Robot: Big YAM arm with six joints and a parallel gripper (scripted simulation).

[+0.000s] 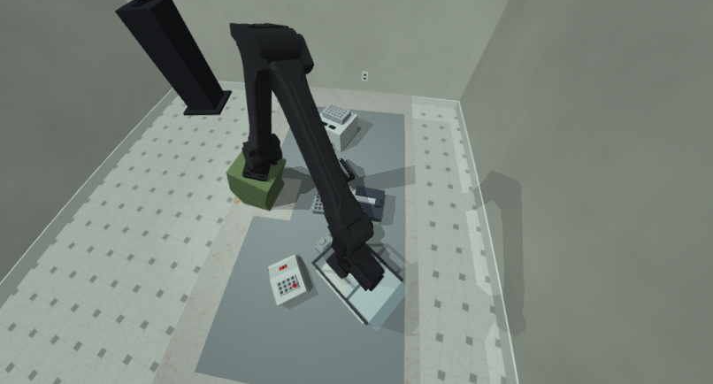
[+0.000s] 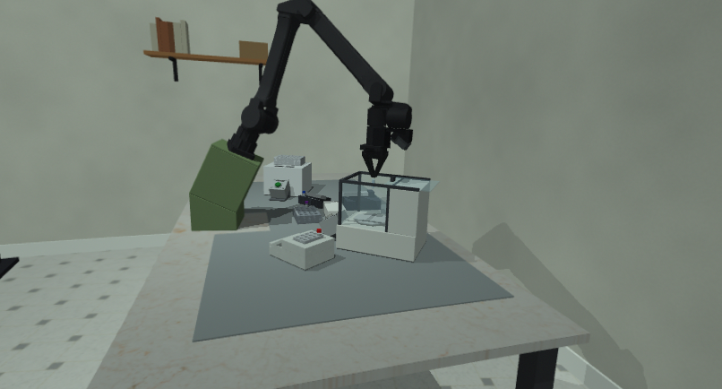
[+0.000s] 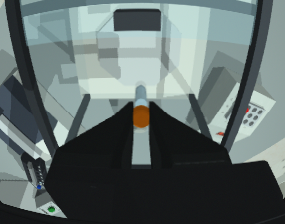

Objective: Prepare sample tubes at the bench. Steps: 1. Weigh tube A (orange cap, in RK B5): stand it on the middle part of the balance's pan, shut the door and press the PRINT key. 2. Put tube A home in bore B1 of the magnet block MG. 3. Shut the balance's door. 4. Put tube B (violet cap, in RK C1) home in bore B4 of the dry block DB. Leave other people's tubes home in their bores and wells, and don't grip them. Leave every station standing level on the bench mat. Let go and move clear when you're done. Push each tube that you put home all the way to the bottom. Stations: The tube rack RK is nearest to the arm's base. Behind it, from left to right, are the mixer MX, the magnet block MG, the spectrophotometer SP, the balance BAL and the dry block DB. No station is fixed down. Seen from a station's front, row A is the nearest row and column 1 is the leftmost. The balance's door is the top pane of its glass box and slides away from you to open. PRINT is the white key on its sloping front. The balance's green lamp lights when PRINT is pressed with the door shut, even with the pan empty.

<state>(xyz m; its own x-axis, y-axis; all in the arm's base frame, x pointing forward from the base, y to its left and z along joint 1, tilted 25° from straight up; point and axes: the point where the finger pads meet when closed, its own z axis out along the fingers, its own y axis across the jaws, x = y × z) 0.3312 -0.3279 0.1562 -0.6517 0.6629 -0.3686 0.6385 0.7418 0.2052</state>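
Observation:
My gripper [image 2: 373, 174] [image 3: 141, 109] is shut on tube A, at its orange cap [image 3: 141, 117]. The tube's clear body points away from the wrist camera. The fingertips are at the height of the top frame of the balance [image 2: 376, 242] [image 1: 374, 303], above its open front part. The balance door is slid back; its dark handle [image 3: 138, 20] [image 2: 392, 178] shows. The tube rack [image 2: 306, 214] [image 1: 318, 203] stands nearer the base, with a violet cap [image 2: 305, 203] by it. The dry block [image 2: 303, 249] [image 1: 289, 281] has a red cap in it. The green lamp cannot be made out.
The dark magnet block [image 1: 345, 169] [image 2: 313, 200] stands behind the rack, beside the dark blue spectrophotometer [image 1: 376, 209]. The white mixer [image 1: 341, 132] [image 2: 287, 177] is at the far end, with a small green-buttoned box [image 2: 279, 190] near it. The glass walls surround the space below the gripper.

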